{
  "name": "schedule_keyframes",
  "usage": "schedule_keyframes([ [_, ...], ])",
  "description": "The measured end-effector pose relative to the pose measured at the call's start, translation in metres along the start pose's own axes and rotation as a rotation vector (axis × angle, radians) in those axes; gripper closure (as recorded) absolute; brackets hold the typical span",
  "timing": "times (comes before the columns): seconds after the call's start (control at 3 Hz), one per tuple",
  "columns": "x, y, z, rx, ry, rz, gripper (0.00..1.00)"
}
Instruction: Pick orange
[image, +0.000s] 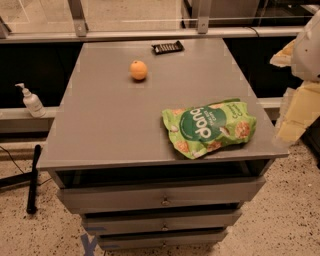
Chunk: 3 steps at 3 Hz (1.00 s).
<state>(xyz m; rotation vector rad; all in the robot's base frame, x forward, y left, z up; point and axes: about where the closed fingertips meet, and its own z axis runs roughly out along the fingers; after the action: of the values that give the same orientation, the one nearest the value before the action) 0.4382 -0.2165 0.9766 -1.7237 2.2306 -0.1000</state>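
The gripper (299, 107) sits at the far right edge, off the side of the tabletop (100, 125). It shows only as pale, cream-yellow blocky shapes under a rounded white part of the arm (309, 40). The frame cuts it off, so whether it is open or closed cannot be told, and nothing can be seen held in it. Nearest to it lies a green snack bag (210, 127), flat, glossy and crinkled, with a dark green round patch bearing white lettering that reads upside down. It rests near the tabletop's front right corner, its lower edge close to the rim. The tabletop is a smooth, matte grey slab, rectangular and slightly overhanging a grey cabinet of drawers (162, 200), each with a small metal knob. The orange (138, 70) stands well apart from the bag and the gripper, towards the back left of the tabletop. It is small and round with a faint sheen, touching nothing else. Behind it, near the back edge, lies a flat black ridged object (167, 47), too small to identify. On a ledge to the left stands a white pump bottle (31, 101). A black rod (33, 177) lies on the speckled floor (280, 220) below it.
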Motion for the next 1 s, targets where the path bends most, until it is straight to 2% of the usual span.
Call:
schedule_keyframes([
  [0.33, -0.001, 0.0, 0.0, 0.004, -0.002, 0.0, 0.0],
  [0.67, -0.014, -0.019, 0.013, 0.039, -0.065, -0.008, 0.0],
  [1.0, -0.054, -0.065, 0.047, 0.082, -0.198, 0.003, 0.0],
])
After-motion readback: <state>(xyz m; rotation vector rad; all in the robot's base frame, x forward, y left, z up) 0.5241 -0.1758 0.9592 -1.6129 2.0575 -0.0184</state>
